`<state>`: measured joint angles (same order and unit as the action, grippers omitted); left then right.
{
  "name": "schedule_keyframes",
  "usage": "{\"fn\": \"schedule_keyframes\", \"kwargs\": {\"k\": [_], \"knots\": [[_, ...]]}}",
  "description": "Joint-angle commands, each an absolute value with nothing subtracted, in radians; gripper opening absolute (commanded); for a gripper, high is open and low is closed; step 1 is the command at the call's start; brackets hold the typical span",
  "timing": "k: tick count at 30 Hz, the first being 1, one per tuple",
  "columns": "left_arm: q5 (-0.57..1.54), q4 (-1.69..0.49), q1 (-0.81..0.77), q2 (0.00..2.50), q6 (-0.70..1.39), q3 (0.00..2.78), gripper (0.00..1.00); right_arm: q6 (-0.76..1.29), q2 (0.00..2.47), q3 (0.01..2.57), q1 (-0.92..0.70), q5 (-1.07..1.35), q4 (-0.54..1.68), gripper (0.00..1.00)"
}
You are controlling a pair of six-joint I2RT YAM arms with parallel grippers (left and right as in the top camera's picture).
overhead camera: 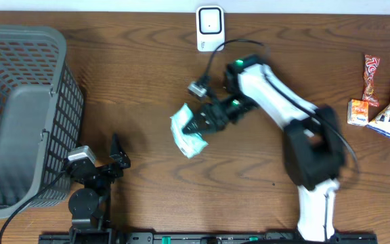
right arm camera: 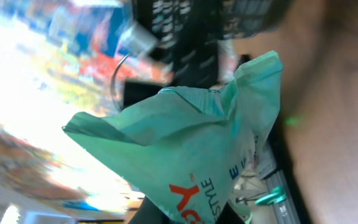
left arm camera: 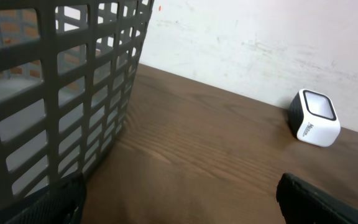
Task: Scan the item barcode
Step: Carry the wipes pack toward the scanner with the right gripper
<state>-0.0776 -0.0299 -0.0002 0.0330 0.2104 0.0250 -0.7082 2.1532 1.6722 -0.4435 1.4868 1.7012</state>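
Item: a pale-green crinkled plastic packet (overhead camera: 187,132) is held in front of the white cube-shaped barcode scanner (overhead camera: 210,27), well apart from it.
Right hand (overhead camera: 196,124): clenched on the packet; judged the nearer to the scanner.
Left hand (overhead camera: 118,157): released, empty, far from the scanner.

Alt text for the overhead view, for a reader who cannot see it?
The right gripper, shut on a crumpled green packet, holds it at the middle of a wooden table, short of the white scanner at the far edge. The left gripper sits open beside a grey basket on the left; snack packs lie at the right edge.
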Motion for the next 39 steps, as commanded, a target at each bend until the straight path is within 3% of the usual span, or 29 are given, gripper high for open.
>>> {"fn": "schedule_keyframes", "kwargs": {"k": [1, 10, 22, 30, 35, 39], "knots": [[-0.088, -0.067, 0.002, 0.032, 0.216, 0.006, 0.98, -0.871, 1.998, 1.449, -0.426, 1.528, 1.702, 0.01], [-0.088, -0.067, 0.002, 0.032, 0.216, 0.006, 0.98, -1.038, 1.901, 1.08, -0.404, 1.562, 1.702, 0.01], [-0.088, -0.067, 0.002, 0.032, 0.216, 0.006, 0.98, -1.109, 1.901, 1.078, -0.236, 1.562, 1.703, 0.01], [-0.088, -0.067, 0.002, 0.032, 0.216, 0.006, 0.98, -1.163, 1.9, 1.26, -0.128, 1.49, 1.681, 0.01], [-0.088, -0.067, 0.002, 0.032, 0.216, 0.006, 0.98, -0.932, 1.9, 1.407, -0.14, 1.359, 1.538, 0.01], [-0.088, -0.067, 0.002, 0.032, 0.216, 0.006, 0.98, -0.554, 1.9, 1.47, -0.19, 1.127, 1.284, 0.01]]}}
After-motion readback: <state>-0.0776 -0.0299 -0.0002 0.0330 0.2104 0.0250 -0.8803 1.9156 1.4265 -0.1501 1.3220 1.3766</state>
